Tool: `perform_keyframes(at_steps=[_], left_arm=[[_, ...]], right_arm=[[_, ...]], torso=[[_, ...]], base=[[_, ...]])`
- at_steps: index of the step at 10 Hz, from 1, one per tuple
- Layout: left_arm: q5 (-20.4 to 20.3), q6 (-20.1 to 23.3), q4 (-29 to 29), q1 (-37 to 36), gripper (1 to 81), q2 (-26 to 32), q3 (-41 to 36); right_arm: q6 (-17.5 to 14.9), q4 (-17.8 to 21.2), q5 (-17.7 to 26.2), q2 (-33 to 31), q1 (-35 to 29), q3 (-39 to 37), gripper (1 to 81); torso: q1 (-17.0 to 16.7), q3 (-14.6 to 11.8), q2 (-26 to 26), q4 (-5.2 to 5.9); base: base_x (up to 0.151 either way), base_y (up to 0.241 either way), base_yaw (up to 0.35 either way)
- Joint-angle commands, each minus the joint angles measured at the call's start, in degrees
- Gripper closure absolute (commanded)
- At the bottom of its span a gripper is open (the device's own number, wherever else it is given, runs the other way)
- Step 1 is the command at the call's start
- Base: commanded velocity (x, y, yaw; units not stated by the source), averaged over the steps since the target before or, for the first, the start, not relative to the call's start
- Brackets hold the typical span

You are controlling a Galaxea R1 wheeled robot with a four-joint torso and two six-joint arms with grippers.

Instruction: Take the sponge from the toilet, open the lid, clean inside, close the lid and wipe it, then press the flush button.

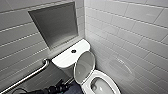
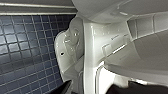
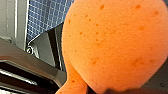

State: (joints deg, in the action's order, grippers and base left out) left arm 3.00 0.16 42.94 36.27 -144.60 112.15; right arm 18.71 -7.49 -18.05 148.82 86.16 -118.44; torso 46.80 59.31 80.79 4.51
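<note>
Toilet: white glossy ceramic toilet [image 1: 65, 60] with an oval bowl, set in the corner of the room; the rounded tank backs onto the wall and the bowl opens toward the camera in the head view. The left wrist view shows its white base and underside [image 2: 91, 52] from low down.
Lid: white oval plastic lid [image 1: 84, 65], raised and leaning back toward the tank, its greyish hollow underside facing out over the open bowl.
Flush button: small round dark disc [image 1: 73, 51] in the middle of the flat white tank top.
Sponge: orange-red soft porous pad [image 3: 112, 45] with rounded lobes, close up against the right wrist camera and clear of the floor.
Right jaws: grasping the sponge; a dark part meets its lower edge.
Left arm: dark jointed arm [image 1: 57, 89] at the lower edge of the head view, just beside the toilet's base, low near the floor.
Left jaws: released.
Floor: small dark blue square mosaic tiles [image 2: 25, 52], also seen behind the sponge [image 3: 47, 15].
Walls: long white glazed tiles [image 1: 130, 32], with a grey recessed square niche [image 1: 55, 23] above the tank.
Grab bar: slanted metal rail [image 1: 27, 76] on the wall beside the tank.
</note>
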Motion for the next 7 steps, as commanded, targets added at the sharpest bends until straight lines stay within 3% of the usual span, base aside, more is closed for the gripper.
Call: perform_keyframes(at_steps=[1, 7], left_arm=[[3.33, 0.11, 2.06, -8.09, 1.0, 1.24, -1.06], [3.51, -1.13, 1.80, -12.14, 1.0, -3.94, -0.35]], right_arm=[[-0.16, -1.30, 3.11, -0.79, 1.08, 1.12, 81.1], [-0.08, -1.22, 1.88, -0.87, 1.43, 0.86, 81.1]], torso=[[0.00, 0.00, 0.00, 0.00], [0.00, 0.00, 0.00, 0.00]], base=[[0.000, 0.000, 0.000], [0.000, 0.000, 0.000]])
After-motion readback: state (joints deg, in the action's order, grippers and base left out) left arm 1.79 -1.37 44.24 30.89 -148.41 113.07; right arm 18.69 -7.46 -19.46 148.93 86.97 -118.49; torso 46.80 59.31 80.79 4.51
